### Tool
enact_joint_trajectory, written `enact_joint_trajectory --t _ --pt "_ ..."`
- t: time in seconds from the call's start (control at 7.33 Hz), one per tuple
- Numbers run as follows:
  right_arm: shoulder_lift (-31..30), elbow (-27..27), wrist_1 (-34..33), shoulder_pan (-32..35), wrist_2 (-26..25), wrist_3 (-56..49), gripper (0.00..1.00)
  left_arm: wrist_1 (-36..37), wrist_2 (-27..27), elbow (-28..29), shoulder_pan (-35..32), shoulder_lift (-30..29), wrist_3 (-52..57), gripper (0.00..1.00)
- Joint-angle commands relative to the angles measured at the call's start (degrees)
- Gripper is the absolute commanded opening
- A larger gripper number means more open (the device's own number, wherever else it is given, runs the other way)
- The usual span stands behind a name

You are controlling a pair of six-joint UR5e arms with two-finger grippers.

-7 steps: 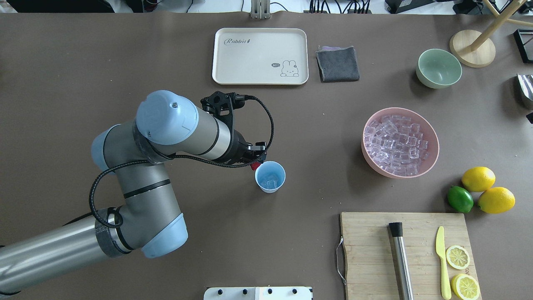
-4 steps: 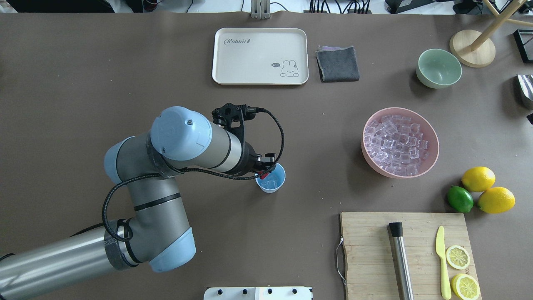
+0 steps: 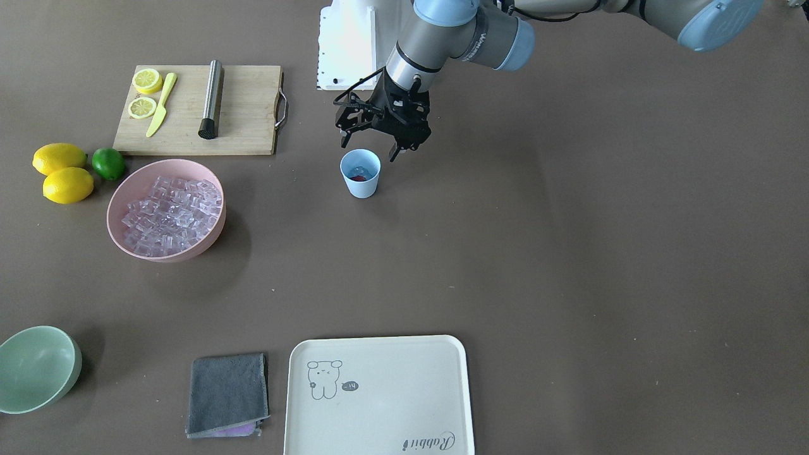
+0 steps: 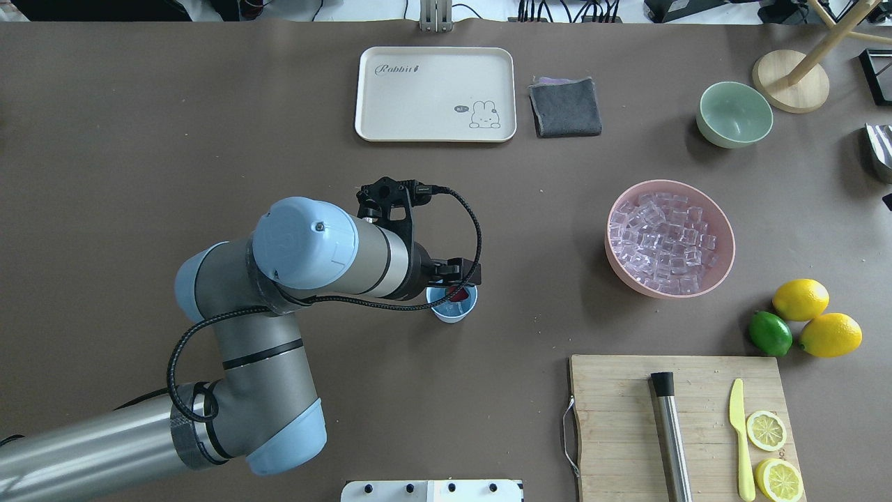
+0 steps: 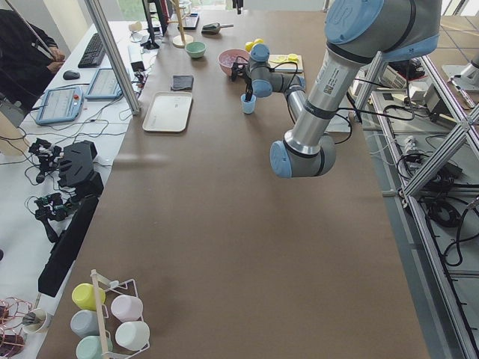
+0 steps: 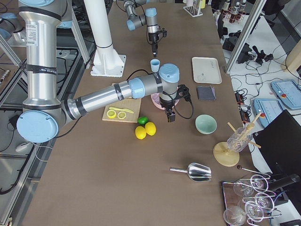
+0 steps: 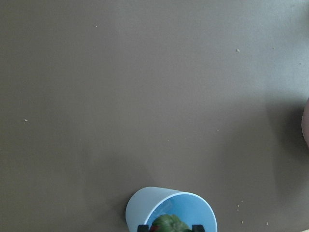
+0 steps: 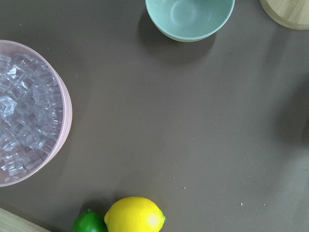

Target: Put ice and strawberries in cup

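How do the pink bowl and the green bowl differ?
Contents: the pink bowl holds a heap of ice cubes; the green bowl is empty. Size: the pink bowl is clearly wider than the green bowl. Place: the green bowl sits farther from the robot than the pink bowl. Shared: both are round, upright and on the robot's right side.

Brown table (image 4: pixel 125 104) beside a cluttered white workbench (image 5: pixel 16 191).

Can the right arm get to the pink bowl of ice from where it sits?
Likely yes: the right claw hangs close beside the pink bowl, nothing shows between them, and the left claw is off at the cup.
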Motion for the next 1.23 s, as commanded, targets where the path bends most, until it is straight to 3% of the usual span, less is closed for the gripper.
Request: enact_joint_trajectory --t 0.0,0.14,0.27,0.41,0.82,1.09 --pt "0.1 -0.4 -0.1 0.0 -0.1 0.0 1.00 8.2 -7.7 -1.2 -9.0 1.8 8.0 0.98" --pt "0.1 -0.7 -0.2 0.2 -0.1 -0.1 1.00 14.8 -11.3 -3.4 -14.4 4.8 16.7 0.98" --pt "0.2 -1.8 -0.2 0.5 -0.4 -0.7 1.00 23.9 -12.5 -4.5 -19.9 5.4 26.3 0.98" --pt "0.3 -3.2 0.0 1.4 -0.5 -0.9 1.00 27.9 -12.8 -5.6 -25.6 7.3 35.9 0.98" --pt "1.0 -7.8 0.2 4.1 -0.9 -5.5 1.00 27.4 -28.1 -4.7 -47.1 23.9 66.1 0.98" --pt "0.3 -9.3 -0.1 6.8 -1.1 -9.2 1.00 27.3 -31.2 -4.4 -56.9 36.5 81.7 0.98"
